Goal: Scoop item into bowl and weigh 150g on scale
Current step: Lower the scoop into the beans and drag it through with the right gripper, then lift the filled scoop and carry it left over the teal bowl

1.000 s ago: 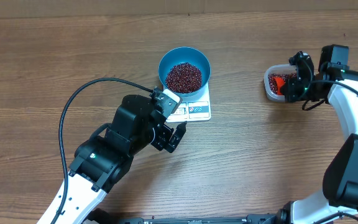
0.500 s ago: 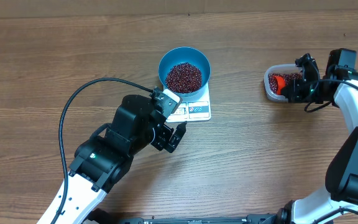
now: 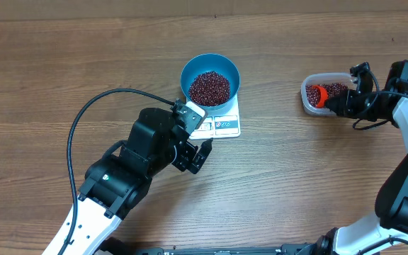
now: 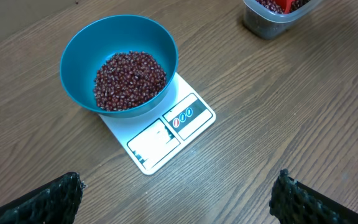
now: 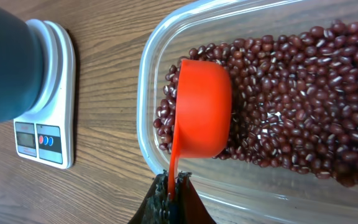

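- Scooping is the step in hand: the right claw [image 5: 169, 194] clamps the handle of the orange scoop [image 5: 201, 109], tipped sideways in the beans [image 5: 303, 93] in the tub [image 5: 146, 130].
- The bowl [image 4: 79, 56] sits on the scale [image 4: 160, 140], partly filled; the display is unreadable.
- The left claw [image 4: 176, 198] hangs wide and empty nearby.
- Next, likely: dig in, level the scoop, and carry it across without spilling.

Scale [image 4: 157, 140] display unreadable, washed out; bowl [image 4: 79, 62] covers scale's far end. L wrist view: tub [image 4: 263, 25] cut off by top edge. R wrist view: scoop [image 5: 201, 109] handle end hidden in right gripper [image 5: 169, 193] at bottom edge; bowl cropped at left.
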### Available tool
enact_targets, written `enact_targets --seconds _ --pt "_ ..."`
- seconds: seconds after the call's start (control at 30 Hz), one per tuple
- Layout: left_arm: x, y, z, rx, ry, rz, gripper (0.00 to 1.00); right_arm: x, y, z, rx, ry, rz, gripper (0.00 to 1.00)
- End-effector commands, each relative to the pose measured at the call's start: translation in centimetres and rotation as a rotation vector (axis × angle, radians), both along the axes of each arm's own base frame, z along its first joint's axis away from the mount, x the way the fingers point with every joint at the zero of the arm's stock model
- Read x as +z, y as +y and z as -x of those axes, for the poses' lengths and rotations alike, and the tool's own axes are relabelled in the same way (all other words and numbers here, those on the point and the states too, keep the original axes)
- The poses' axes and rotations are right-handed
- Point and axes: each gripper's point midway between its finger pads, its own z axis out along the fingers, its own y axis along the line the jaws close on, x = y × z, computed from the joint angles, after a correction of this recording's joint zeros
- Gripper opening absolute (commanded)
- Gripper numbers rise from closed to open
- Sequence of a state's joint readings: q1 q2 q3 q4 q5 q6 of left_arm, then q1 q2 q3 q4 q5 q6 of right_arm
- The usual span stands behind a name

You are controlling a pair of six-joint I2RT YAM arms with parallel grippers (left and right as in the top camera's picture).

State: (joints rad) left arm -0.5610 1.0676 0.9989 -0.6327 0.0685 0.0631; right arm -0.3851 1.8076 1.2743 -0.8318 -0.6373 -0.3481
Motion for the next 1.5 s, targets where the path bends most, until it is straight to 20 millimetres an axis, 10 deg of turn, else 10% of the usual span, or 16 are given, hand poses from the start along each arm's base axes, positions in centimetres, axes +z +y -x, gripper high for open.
enact_targets --seconds 0.0,0.9,1.47 --pt "-0.5 0.0 0.0 -0.015 0.005 -0.013 0.99 0.1 -0.1 0.1 -0.018 -0.001 -0.05 0.04" --pt "-0.5 0.0 0.0 -0.015 0.005 -0.013 1.0 4.6 -3.1 0.2 -0.115 -0.155 -0.355 0.04" --pt "-0.5 0.0 0.0 -0.015 0.005 -0.013 1.0 10.7 0.2 0.5 0.007 -0.309 -0.702 0.04"
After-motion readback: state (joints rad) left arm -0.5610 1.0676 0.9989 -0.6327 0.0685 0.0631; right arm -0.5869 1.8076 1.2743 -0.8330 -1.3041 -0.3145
